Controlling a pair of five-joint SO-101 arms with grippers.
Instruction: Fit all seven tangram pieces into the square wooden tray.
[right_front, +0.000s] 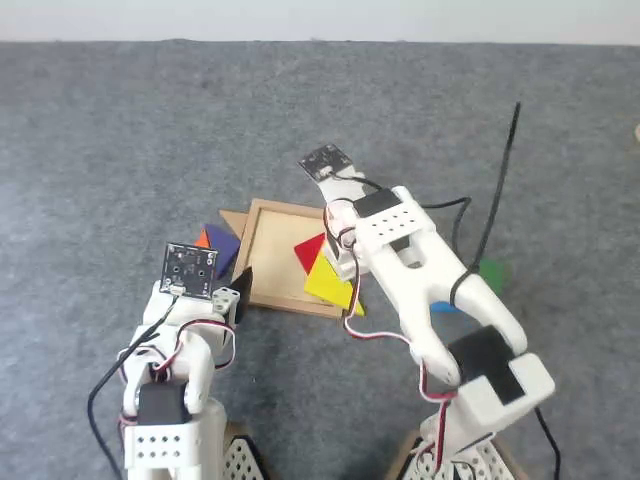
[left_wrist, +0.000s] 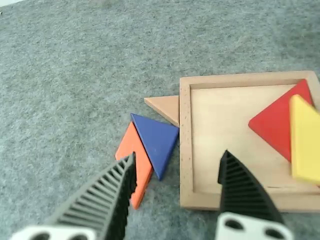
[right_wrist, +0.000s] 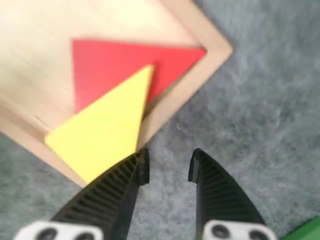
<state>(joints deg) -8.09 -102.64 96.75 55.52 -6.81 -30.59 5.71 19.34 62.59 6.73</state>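
Square wooden tray (right_front: 275, 260) (left_wrist: 220, 120) (right_wrist: 35, 60): lies on the grey mat (right_front: 120, 130) between the two arms. Most of its floor is bare.
In the tray: a red triangle (right_front: 311, 250) (left_wrist: 275, 125) (right_wrist: 115, 65) lies flat on the floor, with one corner reaching into a tray corner.
Half in the tray: a yellow triangle (right_front: 328, 283) (left_wrist: 305, 140) (right_wrist: 105, 135) overlaps the red one at its tip, and its wide end lies across the tray's rim.
Outside the tray: a dark blue triangle (right_front: 222, 250) (left_wrist: 156, 140) sits just beside the rim. An orange piece (right_front: 203, 239) (left_wrist: 135, 165) touches its far side. A green piece (right_front: 492, 270) (right_wrist: 305, 230) lies well apart from the tray, past the right arm.
Left gripper (right_front: 238, 292) (left_wrist: 178, 157): its jaws are spread wide with nothing between them. It hangs over the tray's rim, next to the blue and orange pieces.
Right gripper (right_wrist: 169, 155): its jaws are a little apart and empty. It is over the mat just outside the tray's rim, beside the yellow triangle.
Hard to make out: a tan piece (right_front: 235, 220) (left_wrist: 165, 106) shows only a pointed corner at the tray's outer wall, so its shape cannot be told. A light blue piece (right_front: 443, 306) is mostly covered by the right arm. The green piece is cut off at the edge of the right wrist view.
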